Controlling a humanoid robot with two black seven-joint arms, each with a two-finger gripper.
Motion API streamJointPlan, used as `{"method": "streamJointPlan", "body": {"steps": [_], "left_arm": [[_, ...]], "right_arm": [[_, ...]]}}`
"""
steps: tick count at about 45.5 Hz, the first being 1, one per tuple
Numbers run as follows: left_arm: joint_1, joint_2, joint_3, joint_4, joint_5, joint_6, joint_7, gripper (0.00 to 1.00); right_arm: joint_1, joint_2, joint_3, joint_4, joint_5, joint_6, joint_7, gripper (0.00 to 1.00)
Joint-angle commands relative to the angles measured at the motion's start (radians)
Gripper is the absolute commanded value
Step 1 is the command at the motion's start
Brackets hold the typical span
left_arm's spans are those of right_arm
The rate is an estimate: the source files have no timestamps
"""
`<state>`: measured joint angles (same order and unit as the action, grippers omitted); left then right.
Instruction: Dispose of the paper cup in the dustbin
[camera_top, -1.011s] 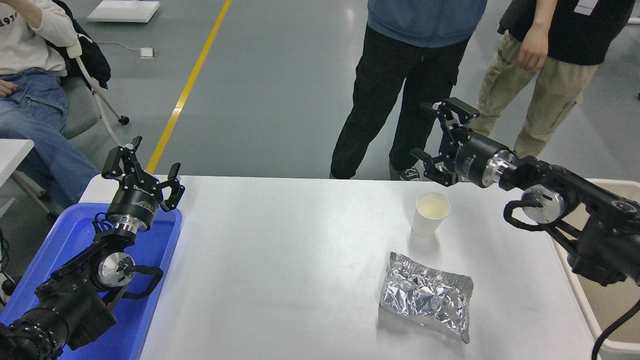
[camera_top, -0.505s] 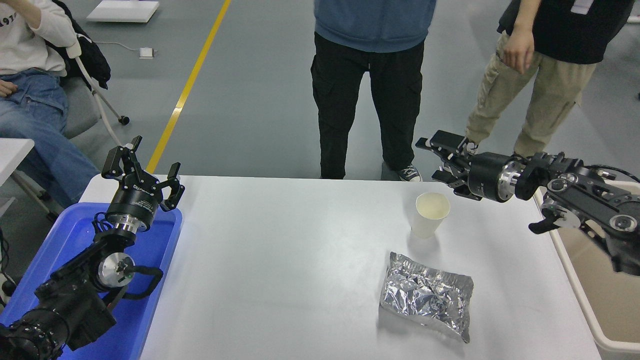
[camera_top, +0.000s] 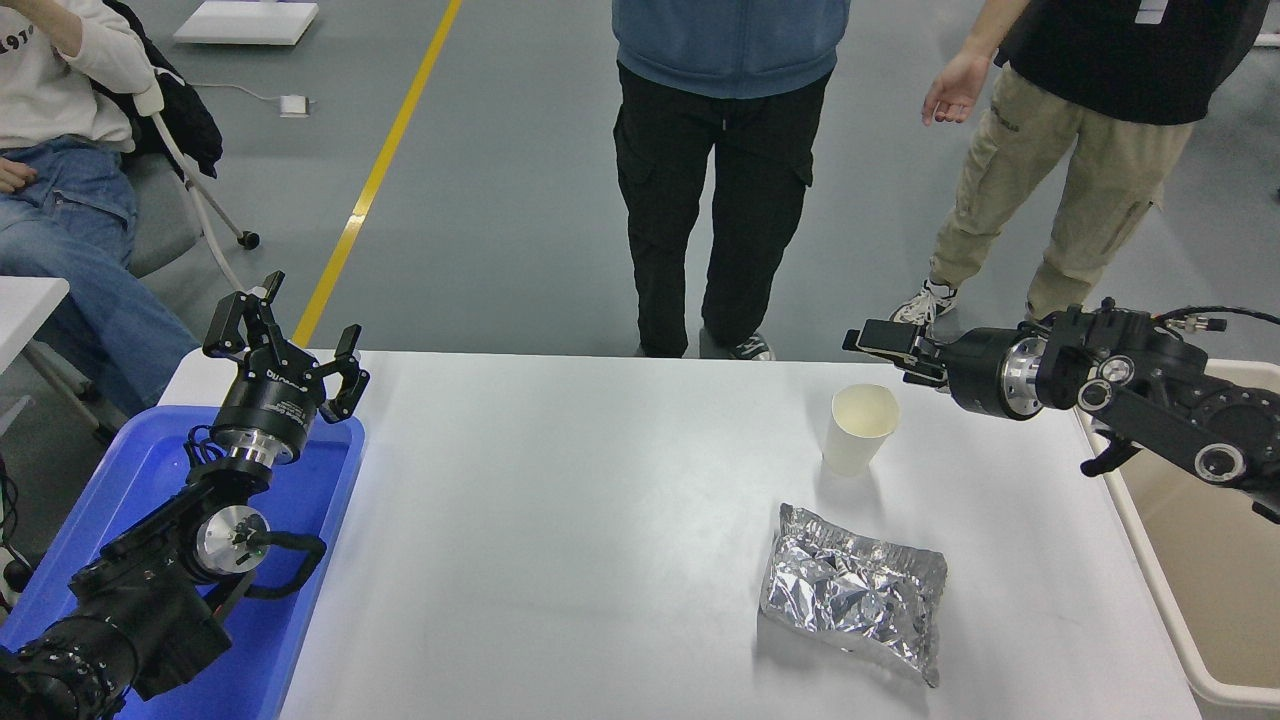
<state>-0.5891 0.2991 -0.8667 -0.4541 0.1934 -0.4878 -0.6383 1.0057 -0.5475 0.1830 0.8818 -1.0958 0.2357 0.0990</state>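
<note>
We see a white surface (camera_top: 560, 500) carrying a white paper cup (camera_top: 860, 428), upright near its far right part. A crinkled silver foil bag (camera_top: 853, 590) lies flat nearer us, close to the cup but apart from it.

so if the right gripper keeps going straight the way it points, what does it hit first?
Probably nothing: the right gripper points left along the far edge, seemingly passing behind the paper cup. Depth is unclear.

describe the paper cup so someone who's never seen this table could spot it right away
On the white table, look toward the far right part, just left of the right gripper. The paper cup stands upright there, open and tapered, plain white, unlike the crinkled silver foil bag lying flat nearer the camera.
</note>
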Motion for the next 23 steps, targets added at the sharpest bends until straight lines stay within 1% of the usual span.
{"method": "streamJointPlan", "body": {"steps": [1,11,23], "left_arm": [[0.000,0.000,0.000,0.000,0.000,0.000,0.000,1.00],[0.000,0.000,0.000,0.000,0.000,0.000,-0.001,1.00],[0.000,0.000,0.000,-0.002,0.000,0.000,0.000,1.00]], "right_arm": [[0.004,0.034,-0.100,-0.061,-0.052,-0.041,0.004,1.00],[0.002,0.110,-0.191,-0.156,-0.052,-0.098,0.018,1.00],[-0.013,0.182,-0.203,-0.265,-0.047,-0.107,0.030,1.00]]}}
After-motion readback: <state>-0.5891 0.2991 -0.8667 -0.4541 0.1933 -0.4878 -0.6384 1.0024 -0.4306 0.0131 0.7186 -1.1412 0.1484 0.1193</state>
